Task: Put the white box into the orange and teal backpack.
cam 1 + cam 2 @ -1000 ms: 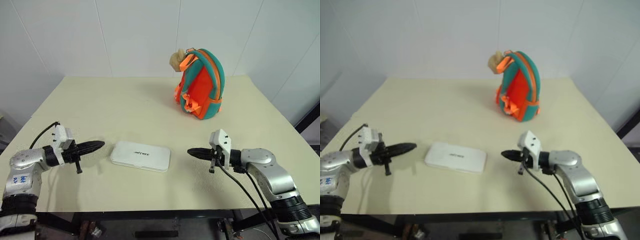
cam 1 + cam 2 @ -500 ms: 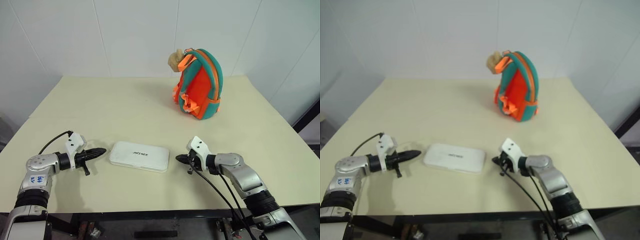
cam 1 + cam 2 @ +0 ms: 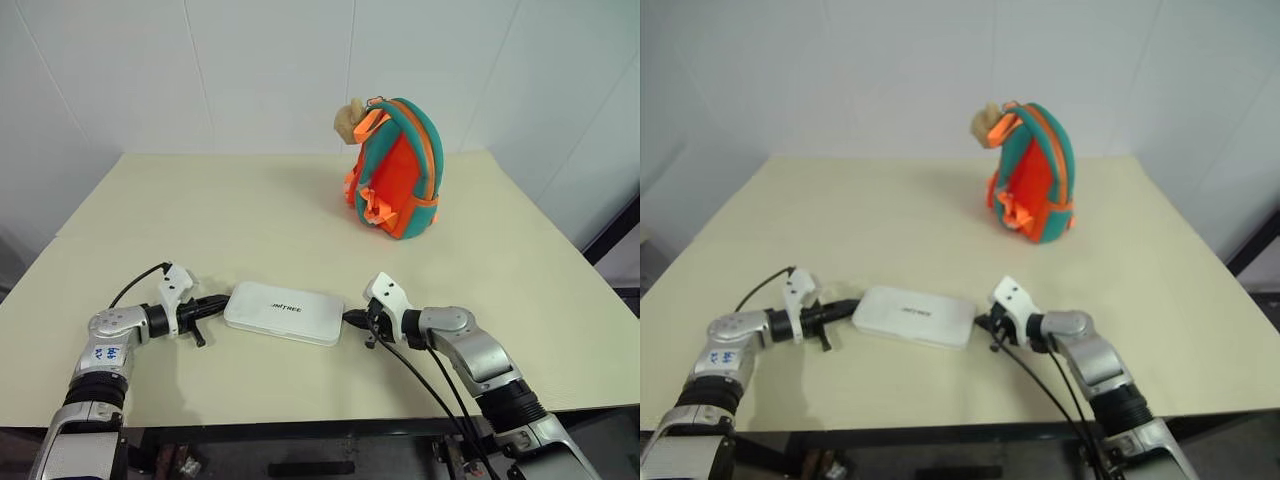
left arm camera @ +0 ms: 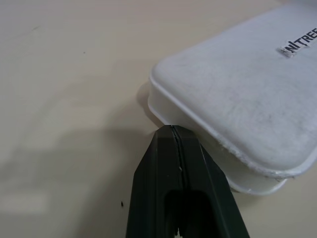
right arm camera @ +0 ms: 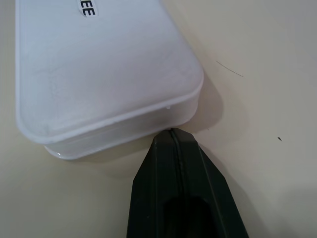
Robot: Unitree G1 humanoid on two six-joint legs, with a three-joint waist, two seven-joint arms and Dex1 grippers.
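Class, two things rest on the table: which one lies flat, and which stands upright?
The white box lies flat near the front edge; the orange and teal backpack stands upright at the far side.

Cream table (image 3: 250, 215) w/ white box (image 3: 284, 312) flat, backpack (image 3: 397, 167) upright.

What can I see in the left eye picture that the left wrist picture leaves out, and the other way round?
Left eye view: the whole table, the backpack standing upright at the far side, the right gripper at the box's other end, and both arms.

Left wrist view: a close look at the left gripper, jaws shut, its tip right at the box's short end near a rounded corner; whether it touches cannot be told.

Both: the white box lying flat with dark lettering on top, the left gripper, and the pale tabletop.
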